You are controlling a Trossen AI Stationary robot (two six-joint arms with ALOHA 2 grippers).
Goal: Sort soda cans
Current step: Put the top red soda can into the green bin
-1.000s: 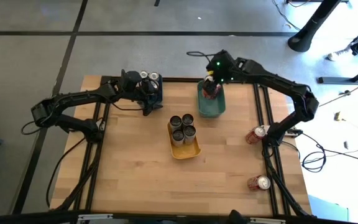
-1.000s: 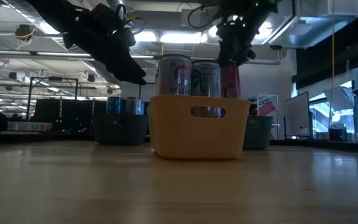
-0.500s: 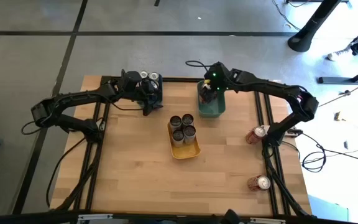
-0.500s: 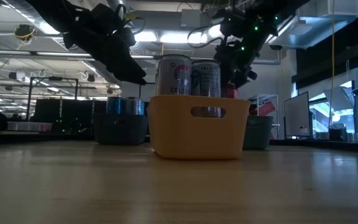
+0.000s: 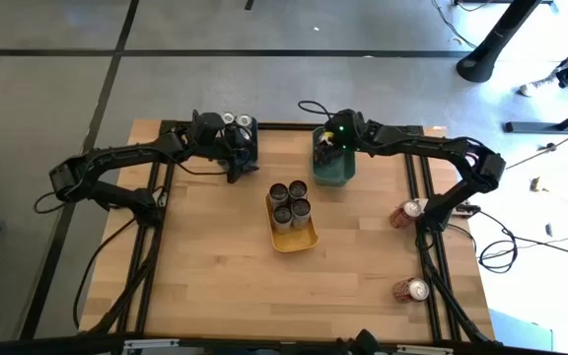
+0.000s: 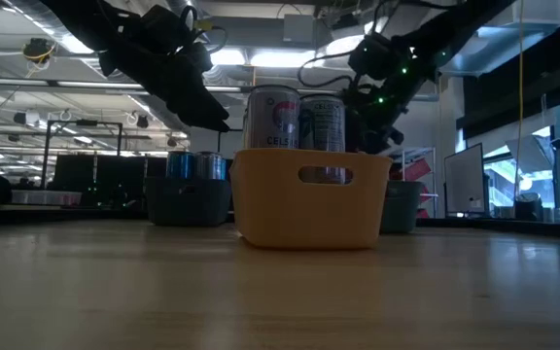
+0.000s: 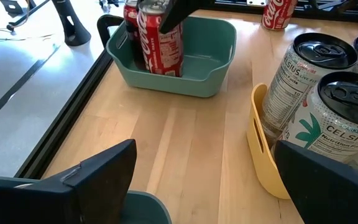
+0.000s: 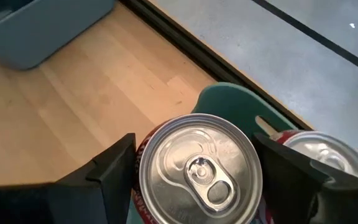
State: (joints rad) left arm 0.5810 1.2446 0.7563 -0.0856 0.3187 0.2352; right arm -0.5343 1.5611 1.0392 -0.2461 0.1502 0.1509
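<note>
Red soda can [image 8: 197, 171] upright in teal bin [image 7: 219, 46], clamped by right gripper [image 8: 194, 168]; left gripper [image 7: 204, 180] spread apart, empty, over counter [image 7: 185, 137].

**Bright From Above, Dark Down Low**

From above, the table [image 5: 215, 256] looks bright and even. Sun glare whitens the floor [image 5: 560, 197] on the right. Down low it is dim, and ceiling lamps [image 6: 231, 58] shine behind dark shapes. The wrist pictures are bright, with blurry near fingers [image 7: 98, 180].

Four silver cans [image 5: 289, 203] in one yellow bin [image 5: 304, 240], three blue cans [image 5: 236, 121], four red cans [image 5: 408, 213].
</note>
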